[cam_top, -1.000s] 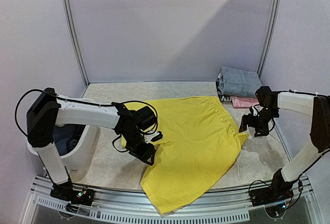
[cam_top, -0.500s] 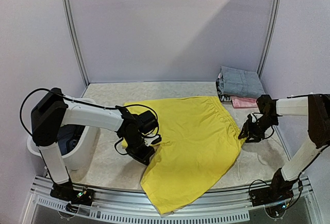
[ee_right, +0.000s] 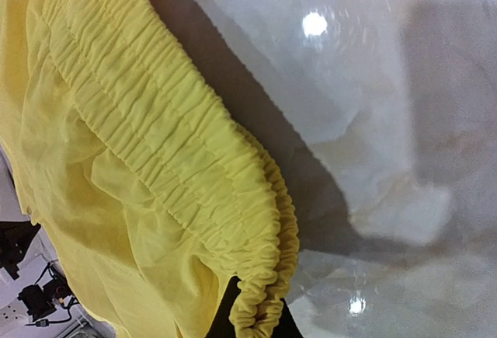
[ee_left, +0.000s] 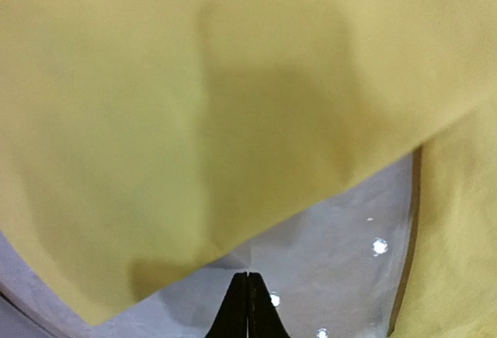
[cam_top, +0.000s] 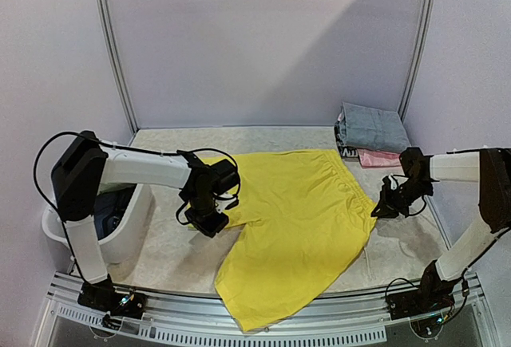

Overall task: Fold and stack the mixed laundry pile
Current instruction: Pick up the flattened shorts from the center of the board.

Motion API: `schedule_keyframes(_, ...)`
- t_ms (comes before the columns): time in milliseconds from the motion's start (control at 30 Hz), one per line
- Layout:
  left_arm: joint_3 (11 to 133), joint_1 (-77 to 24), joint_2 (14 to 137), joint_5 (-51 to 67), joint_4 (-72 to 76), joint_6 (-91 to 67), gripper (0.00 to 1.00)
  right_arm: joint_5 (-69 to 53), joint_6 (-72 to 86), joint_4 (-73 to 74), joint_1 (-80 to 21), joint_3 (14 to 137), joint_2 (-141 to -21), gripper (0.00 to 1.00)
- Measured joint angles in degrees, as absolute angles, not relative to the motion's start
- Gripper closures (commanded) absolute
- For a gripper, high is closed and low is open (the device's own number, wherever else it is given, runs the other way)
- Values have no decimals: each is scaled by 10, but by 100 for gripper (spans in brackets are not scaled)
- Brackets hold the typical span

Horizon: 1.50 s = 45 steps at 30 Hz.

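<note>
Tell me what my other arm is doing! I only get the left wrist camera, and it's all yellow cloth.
Observer: The right arm has its jaws shut on the elastic waistband of the yellow shorts.
Operator: Is anything folded already?
Observer: Yes, a folded grey garment sits in the far right corner, with a pink piece next to it.
Operator: Where's the rest of the laundry?
Observer: A dark blue item lies in a white tub on the left.
</note>
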<state>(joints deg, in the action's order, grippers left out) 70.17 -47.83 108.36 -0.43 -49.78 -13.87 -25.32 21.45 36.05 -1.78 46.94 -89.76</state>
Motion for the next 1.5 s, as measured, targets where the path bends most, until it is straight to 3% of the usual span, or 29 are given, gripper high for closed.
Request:
schedule_keyframes(67,716,-458,1084,-6,-509,-122,72,-260,230,362,-18,452,-875,100)
schedule_keyframes(167,714,-442,1064,28,-509,-107,55,-263,247,364,-18,434,-852,100)
schedule_keyframes(500,637,-496,1028,192,-436,-119,48,-265,260,364,-18,423,-847,100)
schedule_keyframes(600,634,-500,1048,210,-416,-131,54,-266,259,364,-18,423,-847,100)
schedule_keyframes(767,639,-501,1070,232,-386,-149,98,-268,256,364,-18,423,-848,100)
schedule_keyframes(933,654,-502,1089,230,-395,-149,100,-273,256,368,-18,423,-848,100)
schedule_keyframes(1167,734,-478,1104,80,-509,-117,100,-287,281,378,-23,422,-830,100)
schedule_keyframes(1233,765,-464,1109,34,-540,-107,88,-291,293,378,-33,422,-819,100)
schedule_keyframes(1367,832,-451,1125,-53,-593,-89,46,-295,302,378,-47,422,-814,100)
schedule_keyframes(1500,841,-478,1118,-90,-626,-81,33,-295,304,379,-48,422,-815,100)
